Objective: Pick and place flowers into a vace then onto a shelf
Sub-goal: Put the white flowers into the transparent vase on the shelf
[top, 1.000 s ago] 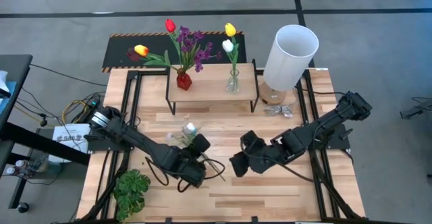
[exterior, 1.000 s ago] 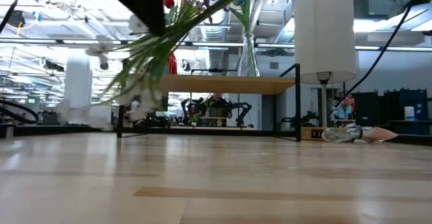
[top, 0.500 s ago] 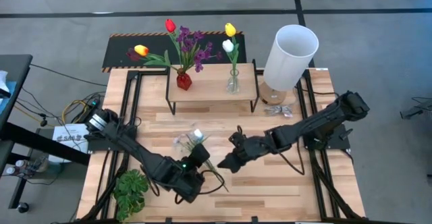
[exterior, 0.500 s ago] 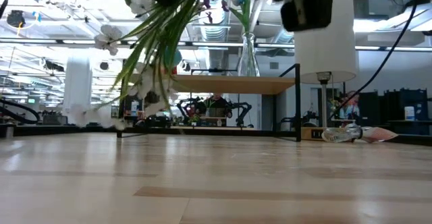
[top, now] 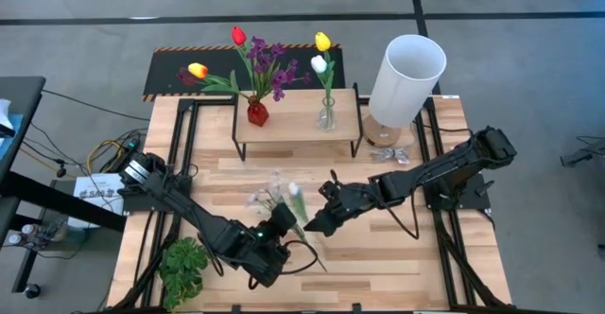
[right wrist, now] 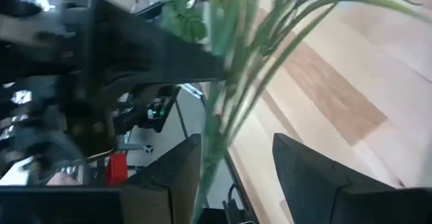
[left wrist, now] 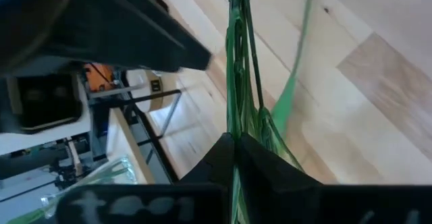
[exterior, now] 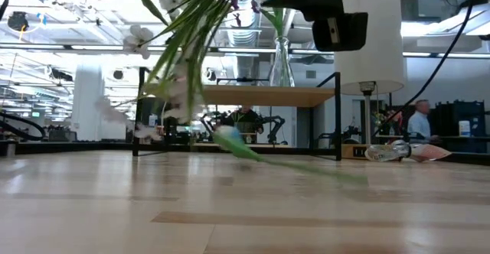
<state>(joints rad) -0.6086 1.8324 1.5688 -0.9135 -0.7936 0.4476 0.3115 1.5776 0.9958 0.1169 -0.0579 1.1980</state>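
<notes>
Bright, even overhead light and soft shadows on the counter (top: 378, 257), while the flowers (top: 279, 199) smear with motion blur, wrist views softest.

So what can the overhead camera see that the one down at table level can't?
Only the overhead view shows the stemless green leafy plant at the table's near left corner, the small red vase of tulips and purple blooms, and both dark arms whole. Only the low view shows the room behind, with a person standing there. Both show the wooden-topped black-legged shelf, the tall white cylinder, the clear glass vase, and the green-stemmed white-blossom bunch lifted above the table.
</notes>
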